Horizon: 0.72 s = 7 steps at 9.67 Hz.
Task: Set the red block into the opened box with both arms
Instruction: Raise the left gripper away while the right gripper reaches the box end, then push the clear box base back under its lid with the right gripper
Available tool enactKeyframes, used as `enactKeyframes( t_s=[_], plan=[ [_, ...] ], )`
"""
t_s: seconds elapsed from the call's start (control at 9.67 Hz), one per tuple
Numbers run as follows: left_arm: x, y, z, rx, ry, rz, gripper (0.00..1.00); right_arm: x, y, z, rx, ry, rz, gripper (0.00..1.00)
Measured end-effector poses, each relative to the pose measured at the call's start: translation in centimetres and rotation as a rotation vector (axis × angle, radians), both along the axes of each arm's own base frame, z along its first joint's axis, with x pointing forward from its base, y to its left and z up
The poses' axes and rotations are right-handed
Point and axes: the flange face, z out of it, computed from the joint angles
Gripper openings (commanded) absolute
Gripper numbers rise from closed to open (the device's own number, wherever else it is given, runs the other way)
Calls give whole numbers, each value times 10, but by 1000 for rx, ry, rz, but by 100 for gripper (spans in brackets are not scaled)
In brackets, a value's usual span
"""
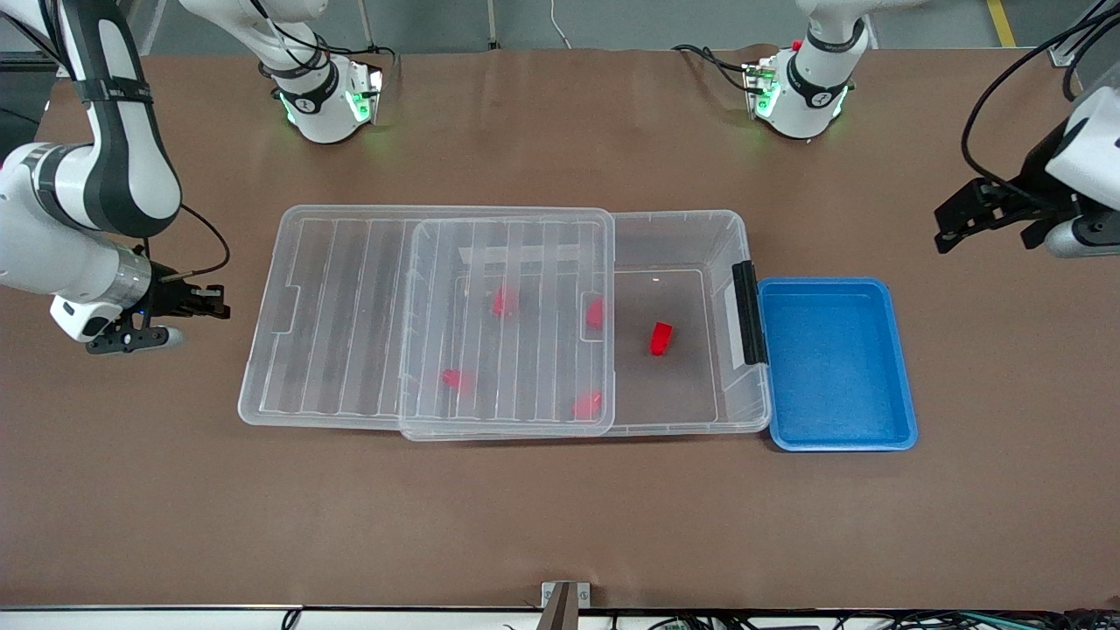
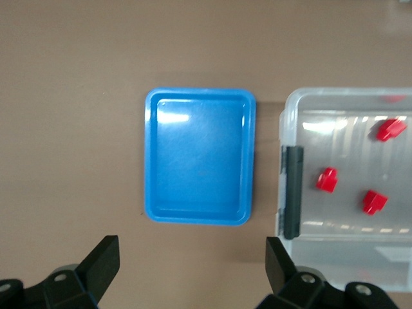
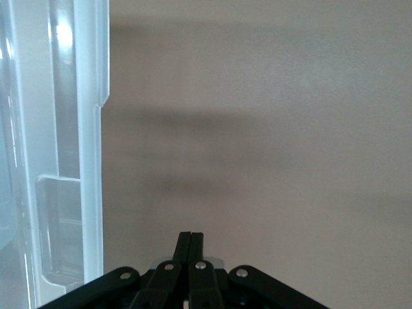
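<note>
Four red blocks under the ribbed lid point(image 1: 507, 324) showed as blurred red smears in the front view, but the left wrist view showed two of them clearly. The lid was slid toward the frame's left, half covering the box point(image 1: 678, 398) at centre frame. One red block point(image 1: 661, 339) lay plainly on the box floor in the uncovered part, near the black latch point(image 1: 748, 312). A blue tray point(image 1: 836, 363) sat just beside the latch end.

The right gripper point(image 1: 188, 302), at the frame's left edge over bare table beside the lid, had its fingers pressed together on nothing. The left gripper point(image 1: 954, 223), at the right edge and partly cut off, was spread wide and held nothing.

No writing could be read.
</note>
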Motion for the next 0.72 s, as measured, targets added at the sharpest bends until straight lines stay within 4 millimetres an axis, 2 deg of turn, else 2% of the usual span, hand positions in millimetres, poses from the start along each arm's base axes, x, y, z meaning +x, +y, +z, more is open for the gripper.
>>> enactKeyframes(
  t_s=[0.31, 0.52, 0.72],
  plan=[
    [-17, 24, 5, 16, 34, 15, 100, 1, 4, -18, 27, 29, 8, 0],
    [-25, 24, 10, 16, 29, 14, 100, -1, 22, -30, 109, 72, -16, 0],
    [-26, 26, 11, -15, 30, 21, 100, -2, 28, -33, 162, 100, -23, 0]
  ],
)
